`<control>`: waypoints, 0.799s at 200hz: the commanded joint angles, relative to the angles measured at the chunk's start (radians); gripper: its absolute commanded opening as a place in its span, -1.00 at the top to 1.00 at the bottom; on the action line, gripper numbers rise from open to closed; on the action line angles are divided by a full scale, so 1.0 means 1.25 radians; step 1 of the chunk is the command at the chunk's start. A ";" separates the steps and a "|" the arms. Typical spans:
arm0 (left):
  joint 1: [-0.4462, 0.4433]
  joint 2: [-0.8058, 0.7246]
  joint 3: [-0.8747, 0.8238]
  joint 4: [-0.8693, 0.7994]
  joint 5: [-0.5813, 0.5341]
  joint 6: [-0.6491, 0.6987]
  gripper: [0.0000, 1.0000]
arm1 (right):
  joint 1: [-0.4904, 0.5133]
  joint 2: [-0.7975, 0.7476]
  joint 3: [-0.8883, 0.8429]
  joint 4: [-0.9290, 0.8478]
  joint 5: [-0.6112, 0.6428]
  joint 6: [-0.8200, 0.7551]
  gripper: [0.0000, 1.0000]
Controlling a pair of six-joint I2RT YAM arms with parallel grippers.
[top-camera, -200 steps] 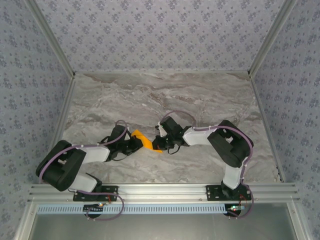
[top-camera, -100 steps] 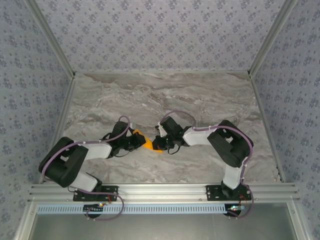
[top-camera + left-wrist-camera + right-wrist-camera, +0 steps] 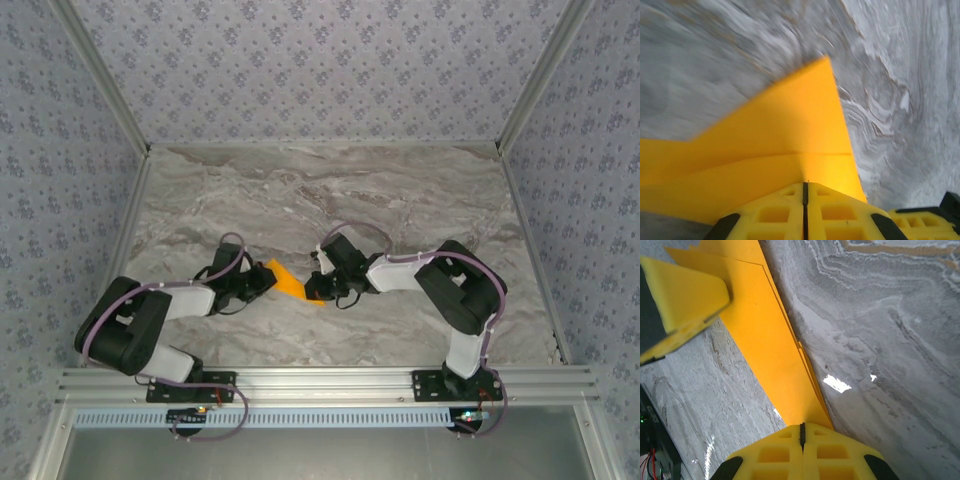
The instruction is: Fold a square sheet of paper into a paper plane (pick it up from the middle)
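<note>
Orange and folded narrow, the one sheet of paper (image 3: 290, 283) spans the two grippers over the near middle of the marble-patterned worktop (image 3: 400, 200). The left gripper (image 3: 264, 282) slides, shut, over its left end and the right gripper (image 3: 316, 290) pinches its right end, probably to crease the fold while keeping the paper in place.

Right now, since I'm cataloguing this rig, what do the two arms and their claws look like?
Both the left arm and the right arm have white links with bulky black joints, and a lilac cable loops along each. The left claw and the right claw are yellow plastic moulded with square recesses, black at the corners.
</note>
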 commanded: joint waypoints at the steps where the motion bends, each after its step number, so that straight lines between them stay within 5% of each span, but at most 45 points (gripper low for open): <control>1: 0.067 -0.015 -0.024 -0.063 -0.062 0.041 0.82 | -0.009 0.042 -0.042 -0.093 0.074 -0.020 0.89; 46: 0.222 -0.076 -0.038 -0.109 -0.023 0.088 0.82 | -0.010 0.040 -0.044 -0.092 0.074 -0.020 0.89; 72: 0.233 -0.160 -0.014 -0.144 0.008 0.104 0.81 | -0.010 0.036 -0.041 -0.090 0.070 -0.021 0.89; 112: 0.146 -0.280 0.001 -0.153 0.041 0.086 0.76 | -0.008 0.031 -0.026 -0.097 0.065 -0.020 0.88; 160: 0.001 -0.183 0.010 -0.067 0.048 0.074 0.79 | -0.007 0.021 -0.020 -0.099 0.062 -0.021 0.88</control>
